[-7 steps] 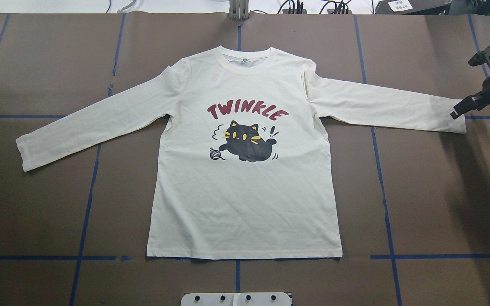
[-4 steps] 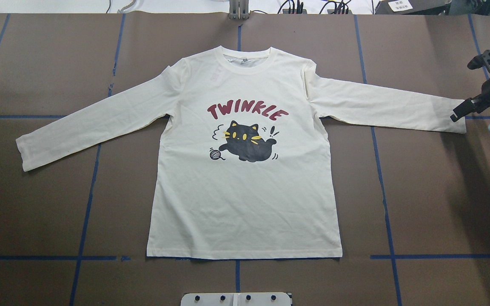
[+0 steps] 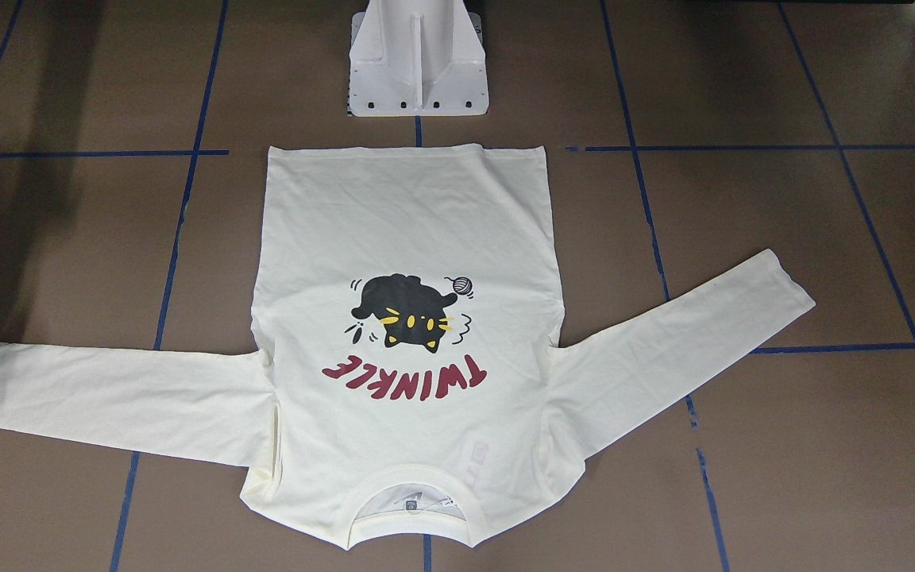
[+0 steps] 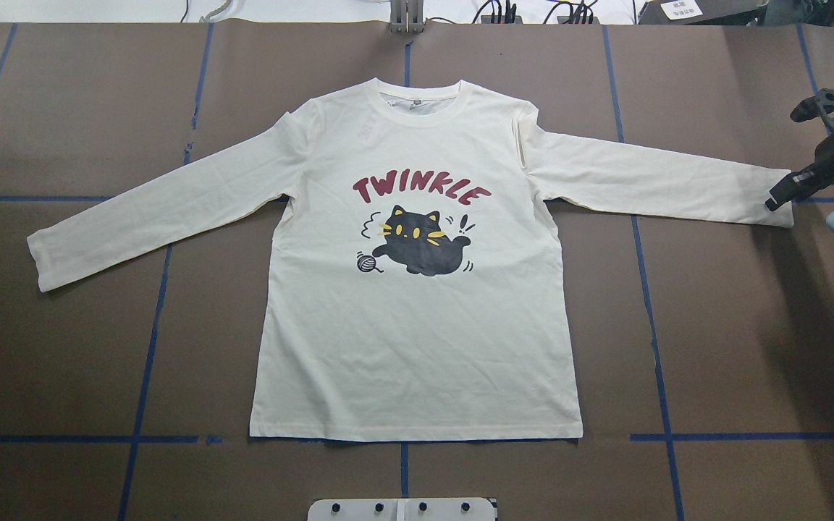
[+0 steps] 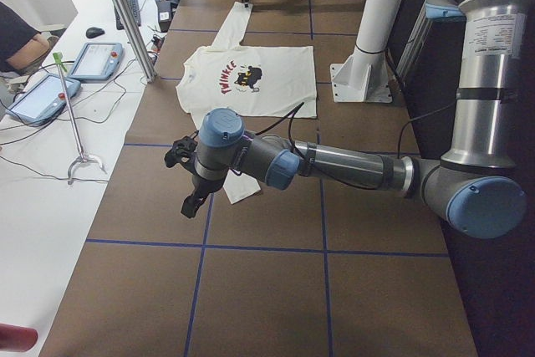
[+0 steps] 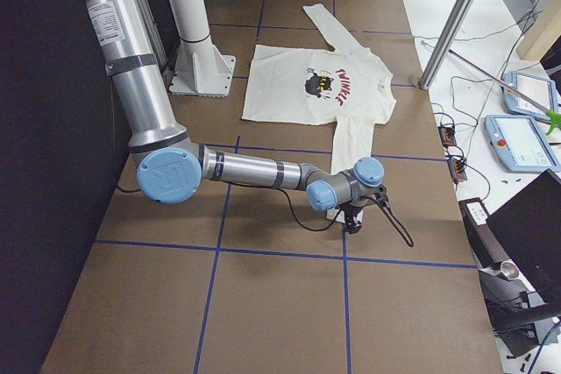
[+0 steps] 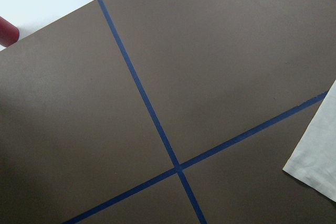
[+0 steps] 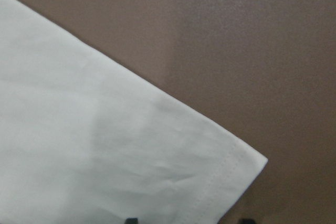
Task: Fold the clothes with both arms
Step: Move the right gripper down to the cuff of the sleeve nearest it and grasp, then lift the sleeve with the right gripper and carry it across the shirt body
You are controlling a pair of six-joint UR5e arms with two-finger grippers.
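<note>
The cream long-sleeved T-shirt (image 4: 417, 340) lies flat on the brown table, print side up and both sleeves spread out. My right gripper (image 4: 777, 200) is low at the end of the right sleeve's cuff (image 4: 754, 195). In the right wrist view its two fingertips (image 8: 132, 220) stand apart, open, with the cuff corner (image 8: 210, 171) between them. My left gripper (image 5: 191, 205) hangs above the table just past the left sleeve's cuff (image 7: 317, 156). It shows only in the exterior left view, so I cannot tell its state.
The white pedestal (image 3: 418, 63) stands just behind the shirt's hem. Blue tape lines (image 4: 149, 347) cross the brown table cover. A side table with teach pendants (image 5: 96, 60) and cables runs along the far edge.
My right gripper has dropped slightly lower and closer onto the right sleeve's cuff. The shirt has not moved.
</note>
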